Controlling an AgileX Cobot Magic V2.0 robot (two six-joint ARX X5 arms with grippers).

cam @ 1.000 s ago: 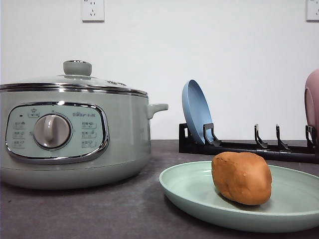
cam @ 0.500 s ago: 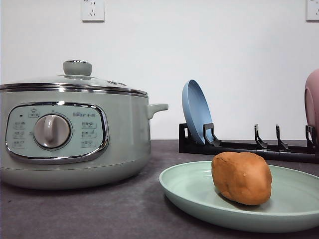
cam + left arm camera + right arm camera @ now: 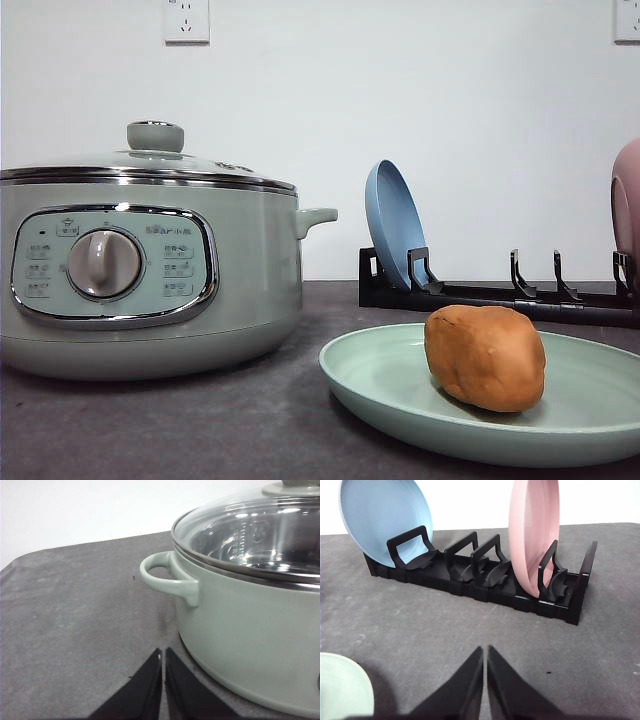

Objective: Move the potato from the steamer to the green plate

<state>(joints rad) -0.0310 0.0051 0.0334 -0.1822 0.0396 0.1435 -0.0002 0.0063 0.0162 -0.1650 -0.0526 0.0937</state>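
The worktop (image 3: pixel 200 420) is dark grey, matte and a little speckled, and behind it stands a plain white wall (image 3: pixel 450 100) with two sockets high up, one (image 3: pixel 186 20) above the steamer (image 3: pixel 150 265). The steamer has its glass lid on. The green plate (image 3: pixel 380 385) lies on the worktop just beside the steamer, and the potato (image 3: pixel 485 357) rests on this plate. Behind the plate is a black rack (image 3: pixel 480 295) which holds a blue plate (image 3: pixel 393 225) and a pink dish (image 3: pixel 627 200), both upright. The left tool (image 3: pixel 163 655) is near the steamer's side handle (image 3: pixel 167 577), its tips pressed together and holding nothing. The right tool (image 3: pixel 485 652) is in front of the rack, also closed and empty.
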